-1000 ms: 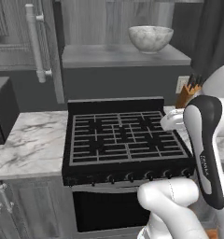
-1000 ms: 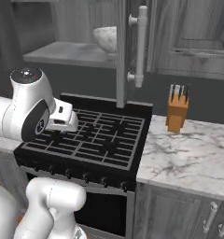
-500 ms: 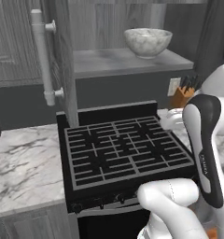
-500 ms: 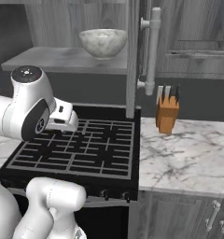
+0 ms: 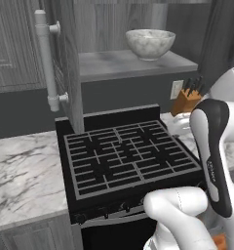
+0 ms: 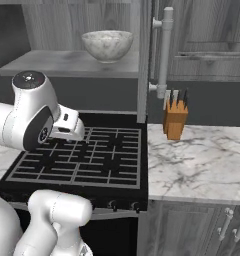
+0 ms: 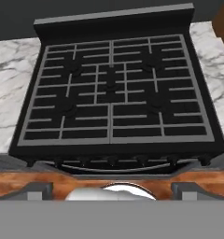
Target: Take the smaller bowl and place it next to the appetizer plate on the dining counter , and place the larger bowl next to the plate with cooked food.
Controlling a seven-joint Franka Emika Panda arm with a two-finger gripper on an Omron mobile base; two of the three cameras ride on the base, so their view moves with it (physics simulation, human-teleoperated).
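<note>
The larger bowl (image 5: 149, 43) (image 6: 107, 45), grey-white and speckled, stands upright on a grey shelf (image 5: 133, 63) (image 6: 67, 62) above the black stove (image 5: 124, 156) (image 6: 87, 155) (image 7: 114, 88). My gripper (image 7: 112, 190) hovers in front of the stove, far below the bowl and looking down at the grates. Its fingertips (image 7: 39, 190) sit wide apart at the bottom of the hand view, open with nothing between them. The white hand (image 6: 67, 128) hangs folded near the arm's big joint. The smaller bowl, both plates and the dining counter are out of view.
An open cabinet door with a long bar handle (image 5: 46, 58) (image 6: 164, 50) juts out beside the shelf. A wooden knife block (image 5: 187, 97) (image 6: 174, 117) stands on the marble counter (image 6: 197, 165) right of the stove. More marble counter (image 5: 21, 171) lies to the left.
The whole picture has shifted: the base has moved, so stove, shelf and bowl look closer and larger. The arm keeps the same folded pose.
</note>
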